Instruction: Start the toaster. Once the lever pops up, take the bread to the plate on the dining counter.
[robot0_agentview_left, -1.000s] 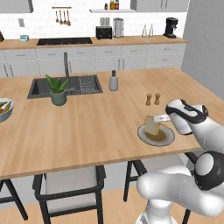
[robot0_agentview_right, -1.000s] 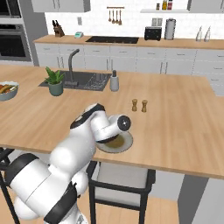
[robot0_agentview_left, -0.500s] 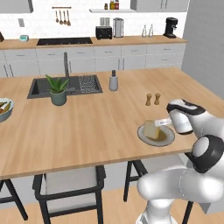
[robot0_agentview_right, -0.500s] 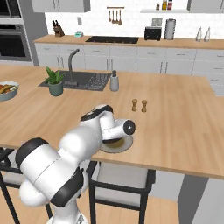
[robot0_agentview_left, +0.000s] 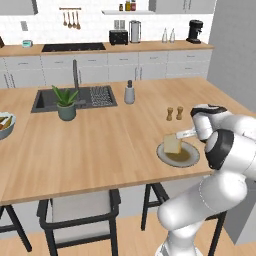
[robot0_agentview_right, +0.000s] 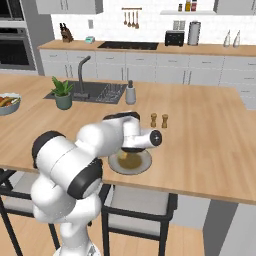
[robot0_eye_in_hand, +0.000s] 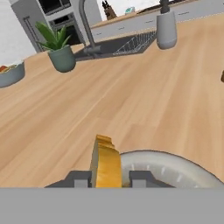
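The bread (robot0_agentview_left: 172, 144), a thick tan slice with a brown crust, stands on edge at the left rim of the grey plate (robot0_agentview_left: 186, 159) on the light-wood dining counter (robot0_agentview_left: 110, 145). My gripper (robot0_agentview_left: 184, 133) reaches in low from the right, just above the plate. In the hand view the bread (robot0_eye_in_hand: 105, 164) sits between the fingertips (robot0_eye_in_hand: 81, 178): it touches the left one, and a thin gap shows at the right one. The plate rim (robot0_eye_in_hand: 175, 166) curves behind it. The black toaster (robot0_agentview_left: 118, 36) is far off on the back counter.
Salt and pepper shakers (robot0_agentview_left: 174, 113) stand just behind the plate. A grey dispenser (robot0_agentview_left: 129, 93), a potted plant (robot0_agentview_left: 66, 102) and the dark sink (robot0_agentview_left: 47, 100) lie further left. A food bowl (robot0_agentview_left: 4, 124) sits at the left edge. Stools stand under the near edge.
The hand has edged slightly left over the plate and the bread still rests near the plate's left rim. The elbow has swung higher.
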